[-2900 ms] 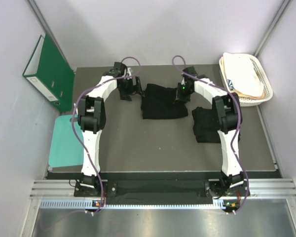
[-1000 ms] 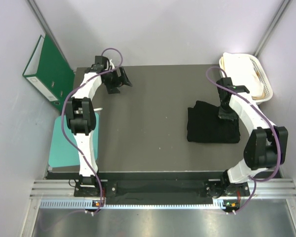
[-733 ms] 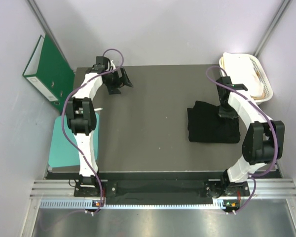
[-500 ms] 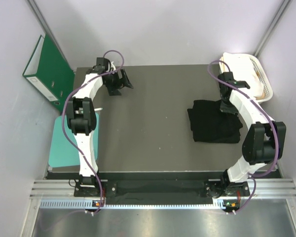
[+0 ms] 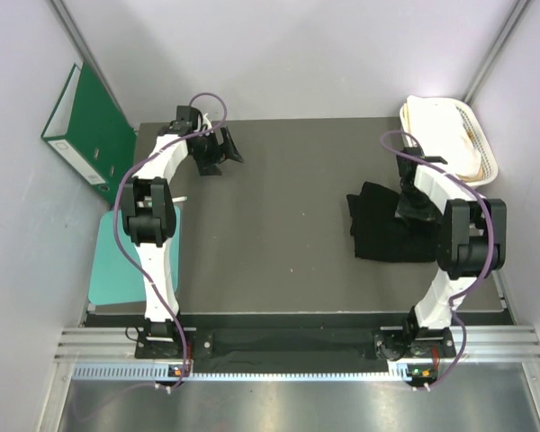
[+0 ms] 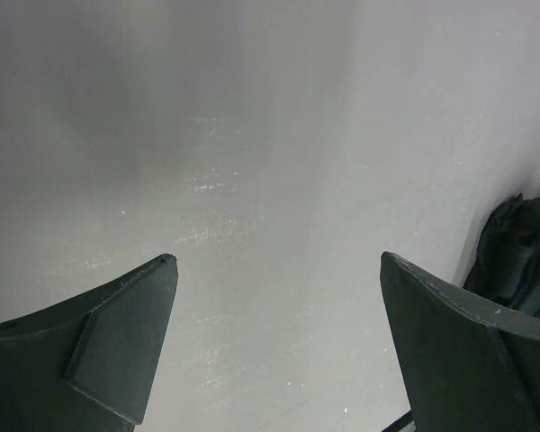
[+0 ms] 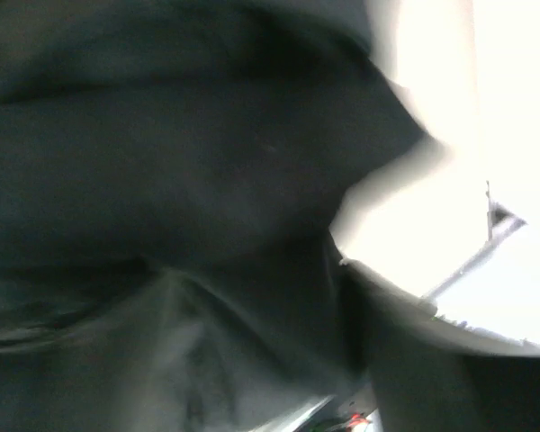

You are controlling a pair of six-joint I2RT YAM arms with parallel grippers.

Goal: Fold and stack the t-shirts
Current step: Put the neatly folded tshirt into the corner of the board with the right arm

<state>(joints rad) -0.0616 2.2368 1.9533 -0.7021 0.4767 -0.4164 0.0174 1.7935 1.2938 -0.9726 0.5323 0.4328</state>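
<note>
Black t-shirts (image 5: 387,232) lie folded in a stack on the right side of the dark table (image 5: 279,225); the stack's far left corner is rumpled. My right gripper (image 5: 413,208) hangs low over the stack's far right edge. In the right wrist view, blurred black t-shirt cloth (image 7: 162,135) fills most of the frame, and the jaws look spread wide with the cloth beneath them. My left gripper (image 5: 220,151) hovers at the table's far left. It is open over bare table (image 6: 279,259), with the t-shirt stack (image 6: 522,256) showing at that view's right edge.
A white plastic basket (image 5: 475,135) with cream-white cloth stands at the far right corner, just beyond the right gripper. A green binder (image 5: 90,130) leans on the left wall. A teal mat (image 5: 117,256) lies left of the table.
The right gripper, shut on cloth a moment ago, has opened over the stack and shifted far to the right; its elbow has folded in. The stack's far left corner has bunched up. The left arm is unmoved.
</note>
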